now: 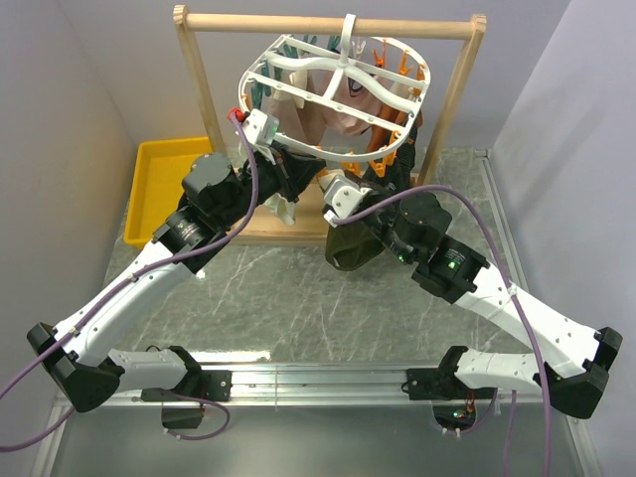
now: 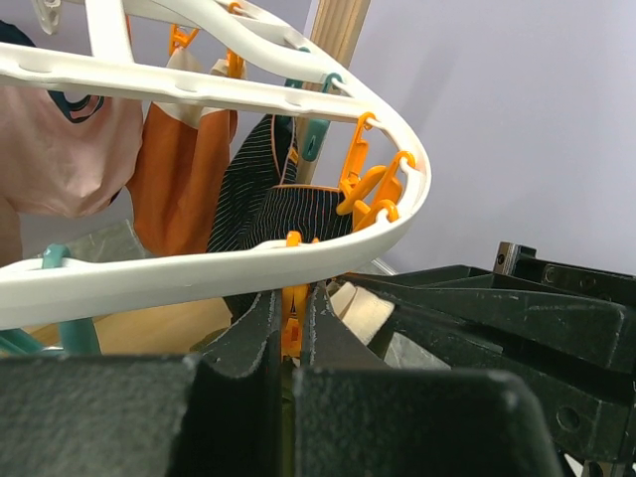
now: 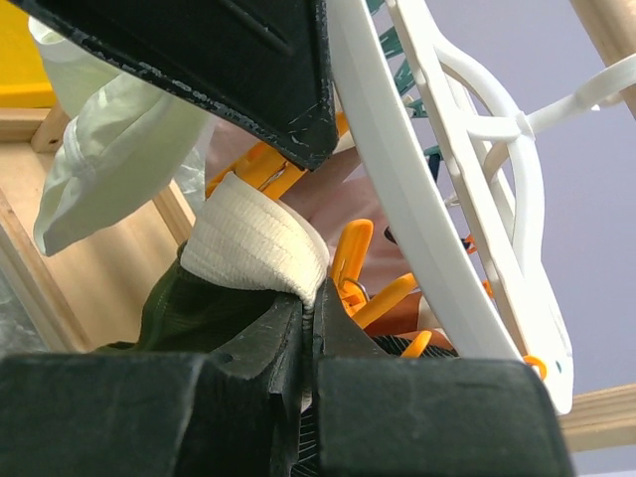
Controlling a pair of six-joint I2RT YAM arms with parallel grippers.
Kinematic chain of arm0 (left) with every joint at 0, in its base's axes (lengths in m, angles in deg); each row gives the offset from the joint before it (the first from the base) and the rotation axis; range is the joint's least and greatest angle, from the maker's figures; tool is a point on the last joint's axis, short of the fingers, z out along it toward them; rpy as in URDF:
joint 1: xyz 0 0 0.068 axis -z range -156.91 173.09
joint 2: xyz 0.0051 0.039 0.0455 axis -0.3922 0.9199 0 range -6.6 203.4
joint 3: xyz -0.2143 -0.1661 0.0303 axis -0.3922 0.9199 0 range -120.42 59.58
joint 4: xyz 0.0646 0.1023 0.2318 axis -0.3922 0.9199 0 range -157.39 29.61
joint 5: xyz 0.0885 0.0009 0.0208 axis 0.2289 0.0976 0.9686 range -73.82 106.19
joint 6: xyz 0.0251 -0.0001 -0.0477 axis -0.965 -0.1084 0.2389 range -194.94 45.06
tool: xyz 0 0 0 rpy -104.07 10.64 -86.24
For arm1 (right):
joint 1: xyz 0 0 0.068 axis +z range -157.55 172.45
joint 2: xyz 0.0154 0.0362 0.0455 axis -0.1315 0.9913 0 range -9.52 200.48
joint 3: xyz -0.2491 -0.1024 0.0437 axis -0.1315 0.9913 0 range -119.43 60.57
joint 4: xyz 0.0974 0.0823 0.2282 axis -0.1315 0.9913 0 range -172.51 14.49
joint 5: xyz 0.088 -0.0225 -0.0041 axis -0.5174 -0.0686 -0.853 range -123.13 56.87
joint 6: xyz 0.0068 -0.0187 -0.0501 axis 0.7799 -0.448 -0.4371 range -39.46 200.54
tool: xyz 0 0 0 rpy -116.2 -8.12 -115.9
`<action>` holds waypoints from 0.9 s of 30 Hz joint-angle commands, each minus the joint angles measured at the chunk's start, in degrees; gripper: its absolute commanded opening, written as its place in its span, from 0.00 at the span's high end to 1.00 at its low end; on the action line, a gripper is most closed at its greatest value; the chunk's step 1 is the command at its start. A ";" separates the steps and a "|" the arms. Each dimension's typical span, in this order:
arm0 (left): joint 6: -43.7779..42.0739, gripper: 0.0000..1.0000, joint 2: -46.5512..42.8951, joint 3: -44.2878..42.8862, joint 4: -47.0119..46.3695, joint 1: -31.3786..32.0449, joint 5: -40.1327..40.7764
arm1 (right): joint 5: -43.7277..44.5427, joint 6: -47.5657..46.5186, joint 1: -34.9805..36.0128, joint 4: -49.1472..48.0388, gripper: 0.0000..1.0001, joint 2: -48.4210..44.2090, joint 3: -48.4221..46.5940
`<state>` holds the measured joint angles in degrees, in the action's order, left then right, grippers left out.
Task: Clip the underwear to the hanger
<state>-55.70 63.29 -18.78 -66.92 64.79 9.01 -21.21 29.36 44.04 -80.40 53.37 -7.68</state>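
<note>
The white oval hanger (image 1: 343,68) hangs from a wooden rail, with orange and teal clips under its rim. My left gripper (image 2: 291,300) is shut on an orange clip (image 2: 290,323) just below the hanger's near rim (image 2: 199,263). My right gripper (image 3: 311,303) is shut on the pale beige waistband (image 3: 253,243) of the underwear (image 3: 184,310). It holds the waistband up right beside an orange clip (image 3: 350,256) under the hanger rim (image 3: 393,189). The rest of the dark olive underwear (image 1: 352,246) hangs down below the two grippers. The left gripper's black finger (image 3: 238,60) shows just above the waistband.
Hanging from the hanger are a pinkish garment (image 2: 60,149), an orange one (image 2: 184,169) and a black striped one (image 2: 263,204). The wooden rail frame (image 1: 328,25) stands on the marble table. A yellow bin (image 1: 164,184) sits at the back left. A pale greenish cloth (image 3: 109,149) hangs near the frame.
</note>
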 commanded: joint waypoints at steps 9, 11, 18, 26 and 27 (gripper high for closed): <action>0.70 0.86 1.04 -3.81 2.60 0.06 1.20 | -0.14 1.70 -0.62 -4.75 1.00 -2.07 -0.83; 0.71 0.83 1.22 -4.42 2.61 0.14 1.29 | -0.41 1.70 -0.62 -5.01 1.00 -2.16 -0.75; 0.62 0.79 1.30 -5.13 2.96 0.06 1.91 | -0.59 1.52 -0.62 -4.75 1.00 -1.72 -1.19; 0.53 0.70 1.57 -6.01 3.05 0.06 2.35 | -1.02 1.17 -0.62 -4.83 1.00 -1.11 -1.89; 0.53 0.68 1.57 -6.09 3.05 0.14 2.43 | -1.02 1.17 -0.62 -4.83 1.00 -1.02 -1.98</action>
<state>-55.17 64.56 -22.35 -64.10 64.79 10.51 -22.11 30.17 43.93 -81.69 53.09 -7.68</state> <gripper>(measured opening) 0.314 0.039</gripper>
